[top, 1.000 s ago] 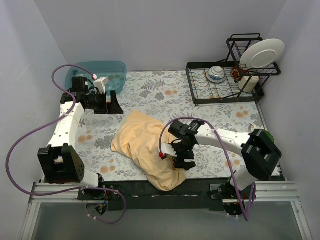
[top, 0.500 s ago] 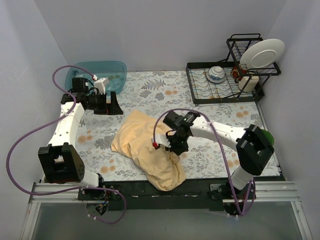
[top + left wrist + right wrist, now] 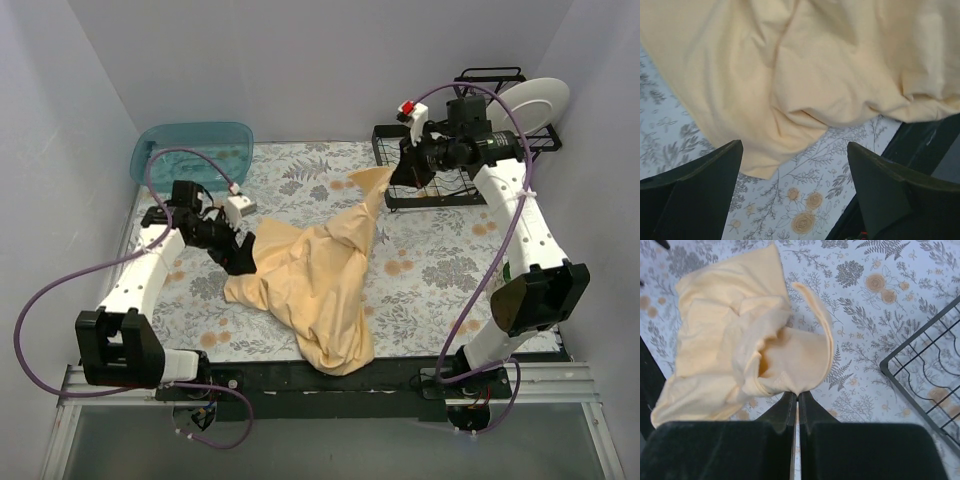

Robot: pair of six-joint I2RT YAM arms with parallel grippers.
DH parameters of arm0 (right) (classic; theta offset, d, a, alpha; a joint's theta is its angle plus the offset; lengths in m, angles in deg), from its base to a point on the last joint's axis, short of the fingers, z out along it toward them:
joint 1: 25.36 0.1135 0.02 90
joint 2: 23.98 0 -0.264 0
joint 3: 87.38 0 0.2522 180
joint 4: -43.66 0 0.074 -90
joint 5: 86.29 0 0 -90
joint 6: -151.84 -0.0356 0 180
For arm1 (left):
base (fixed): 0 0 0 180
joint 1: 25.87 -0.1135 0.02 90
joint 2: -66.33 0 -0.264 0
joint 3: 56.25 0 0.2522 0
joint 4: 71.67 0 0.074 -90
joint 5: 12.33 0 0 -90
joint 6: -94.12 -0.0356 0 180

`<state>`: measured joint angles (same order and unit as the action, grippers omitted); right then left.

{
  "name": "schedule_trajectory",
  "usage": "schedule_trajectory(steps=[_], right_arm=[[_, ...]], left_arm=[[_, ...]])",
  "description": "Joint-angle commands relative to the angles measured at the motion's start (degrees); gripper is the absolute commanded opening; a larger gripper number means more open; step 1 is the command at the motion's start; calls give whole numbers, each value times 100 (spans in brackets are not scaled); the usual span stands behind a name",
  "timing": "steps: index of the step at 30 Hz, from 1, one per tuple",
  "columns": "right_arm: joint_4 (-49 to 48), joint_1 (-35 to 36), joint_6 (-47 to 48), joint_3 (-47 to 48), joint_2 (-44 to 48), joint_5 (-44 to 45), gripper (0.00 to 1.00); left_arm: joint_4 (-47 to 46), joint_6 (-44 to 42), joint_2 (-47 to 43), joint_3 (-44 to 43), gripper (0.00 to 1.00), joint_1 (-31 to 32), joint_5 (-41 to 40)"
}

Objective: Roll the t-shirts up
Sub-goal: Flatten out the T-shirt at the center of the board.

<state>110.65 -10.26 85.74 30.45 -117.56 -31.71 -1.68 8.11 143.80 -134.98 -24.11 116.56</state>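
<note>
T-shirt (image 3: 320,270) corner aloft, clamped in right tool (image 3: 797,396); left tool (image 3: 794,147) agape just over its edge

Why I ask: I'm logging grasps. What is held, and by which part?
The right gripper pinches the t-shirt by a bunched edge; the left gripper, open, holds nothing.

Pale yellow t-shirt (image 3: 320,275), floral tabletop (image 3: 440,260)

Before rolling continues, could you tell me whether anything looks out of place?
The t-shirt is crumpled, not flat: the right end effector holds one corner up, and its near end droops over the table's front edge.
</note>
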Motion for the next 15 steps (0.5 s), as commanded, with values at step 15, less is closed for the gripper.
schedule_trajectory(steps=[15], right_arm=[[-454, -683, -799, -827, 270, -519, 1]], left_arm=[[-1350, -1058, -49, 1935, 74, 1107, -1164]])
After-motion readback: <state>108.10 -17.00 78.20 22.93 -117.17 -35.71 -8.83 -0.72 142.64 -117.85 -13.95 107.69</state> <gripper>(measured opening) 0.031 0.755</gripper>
